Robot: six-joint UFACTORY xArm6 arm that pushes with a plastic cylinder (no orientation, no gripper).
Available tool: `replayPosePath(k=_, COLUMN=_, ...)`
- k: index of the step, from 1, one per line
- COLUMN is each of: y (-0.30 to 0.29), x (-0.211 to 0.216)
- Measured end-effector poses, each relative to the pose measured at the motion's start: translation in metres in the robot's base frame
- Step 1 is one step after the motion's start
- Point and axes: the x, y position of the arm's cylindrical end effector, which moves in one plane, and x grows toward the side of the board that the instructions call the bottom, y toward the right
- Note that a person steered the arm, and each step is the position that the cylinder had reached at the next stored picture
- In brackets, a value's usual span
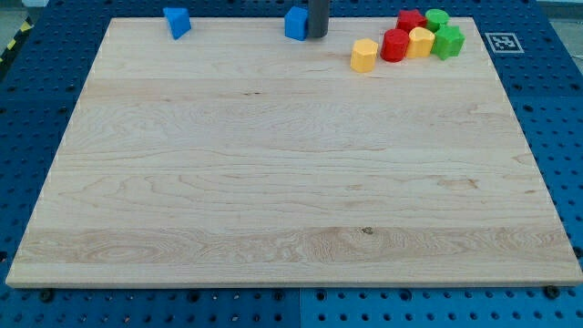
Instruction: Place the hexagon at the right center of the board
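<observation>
A yellow block (363,56) with a hexagon-like outline sits alone near the view's top, right of centre. My tip (316,36) is at the board's top edge, touching the right side of a blue block (295,23). The tip is about 50 pixels to the left of the yellow hexagon-like block and slightly above it. To the right of that block lies a tight cluster: a red block (395,45), a second yellow block (421,42), a green star-like block (447,41), another red block (411,19) and a green block (437,18).
A second blue block (177,22), wedge-like, sits at the top left of the wooden board (273,182). A blue pegboard surface surrounds the board, with a black-and-white marker (502,42) beyond the top right corner.
</observation>
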Motion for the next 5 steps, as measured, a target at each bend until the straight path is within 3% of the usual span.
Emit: replayPosePath(k=5, y=0.043, x=0.005)
